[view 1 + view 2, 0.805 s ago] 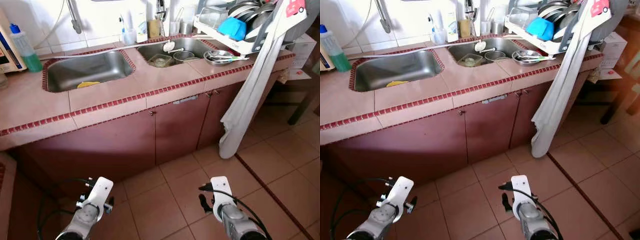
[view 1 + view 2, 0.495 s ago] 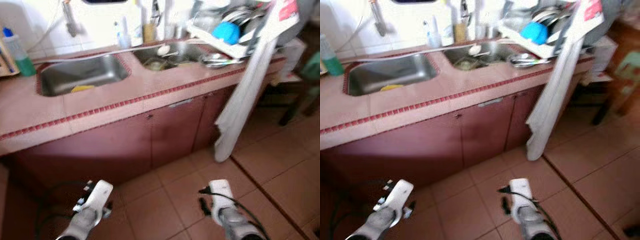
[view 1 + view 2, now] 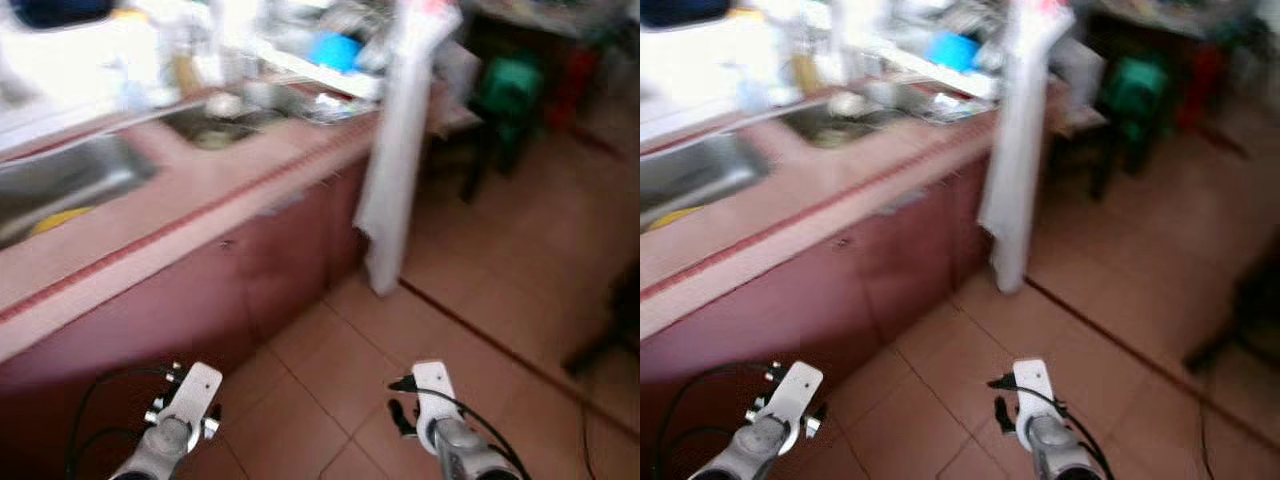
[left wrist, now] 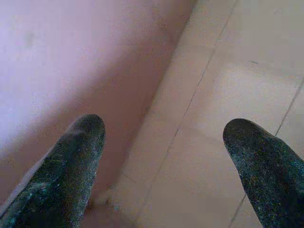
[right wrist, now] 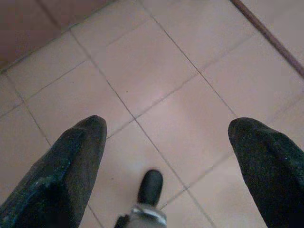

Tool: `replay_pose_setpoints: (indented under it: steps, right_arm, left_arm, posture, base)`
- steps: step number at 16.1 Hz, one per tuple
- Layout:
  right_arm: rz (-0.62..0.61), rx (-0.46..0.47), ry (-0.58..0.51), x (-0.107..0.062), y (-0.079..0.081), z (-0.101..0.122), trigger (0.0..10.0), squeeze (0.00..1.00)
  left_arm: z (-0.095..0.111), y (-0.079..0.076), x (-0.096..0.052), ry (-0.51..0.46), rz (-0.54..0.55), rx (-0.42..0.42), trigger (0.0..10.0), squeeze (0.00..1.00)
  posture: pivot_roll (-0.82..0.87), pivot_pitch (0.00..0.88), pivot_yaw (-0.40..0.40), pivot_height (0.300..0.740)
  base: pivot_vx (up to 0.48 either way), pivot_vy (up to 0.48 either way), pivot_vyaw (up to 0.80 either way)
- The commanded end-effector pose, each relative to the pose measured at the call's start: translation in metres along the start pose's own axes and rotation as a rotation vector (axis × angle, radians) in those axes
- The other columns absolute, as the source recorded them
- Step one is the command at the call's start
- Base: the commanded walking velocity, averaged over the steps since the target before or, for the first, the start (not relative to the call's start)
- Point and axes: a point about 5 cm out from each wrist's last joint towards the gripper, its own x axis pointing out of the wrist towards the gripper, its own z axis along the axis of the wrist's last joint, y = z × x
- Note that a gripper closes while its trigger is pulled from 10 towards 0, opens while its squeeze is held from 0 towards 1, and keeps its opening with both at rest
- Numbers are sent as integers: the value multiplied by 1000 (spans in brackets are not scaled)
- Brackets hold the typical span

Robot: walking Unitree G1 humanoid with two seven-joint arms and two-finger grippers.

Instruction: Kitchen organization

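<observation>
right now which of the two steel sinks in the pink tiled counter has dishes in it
The farther steel sink, beside the hanging white cloth, holds blurred dishes. The nearer steel sink has just something yellow.

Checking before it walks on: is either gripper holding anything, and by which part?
Nothing is held: left gripper and right gripper both hang open over the tiled floor.

Both head views are smeared with motion blur; harsh white glare floods the far left wall, while the cabinet fronts (image 3: 200, 310) sit in shadow.

Silver arms with white wrist plates and black cables; each tool (image 4: 164, 156) – two blunt black fingers (image 5: 71, 166)
</observation>
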Motion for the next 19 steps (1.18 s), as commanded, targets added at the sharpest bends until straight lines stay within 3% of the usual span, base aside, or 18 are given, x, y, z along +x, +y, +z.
replay_pose_setpoints:
  steps: [1, 5, 15, 19]
  right_arm:
    - [7, 8, -18, 1, 1, 6, 10000, 0]
    - [19, -3, -14, 1, 3, 6, 10000, 0]
    - [25, -1, -6, 1, 4, 6, 10000, 0]
    - [15, 10, 12, 0, 2, 0, 10000, 0]
  left_arm:
    - [-3, 3, -1, 3, 2, 22, 10000, 0]
    - [0, 4, 0, -9, -5, 54, 10000, 0]
    - [-5, 4, -2, 2, -7, 62, 10000, 0]
    - [-4, 2, -1, 1, -13, 68, 10000, 0]
  posture:
    - [-30, 33, 81, 740]
    - [-32, 33, 82, 740]
    - [-32, 37, 83, 740]
    - [-33, 37, 84, 740]
  base:
    - [0, 0, -531]
    - [0, 0, 0]
    - [280, 0, 0]
    - [296, 0, -588]
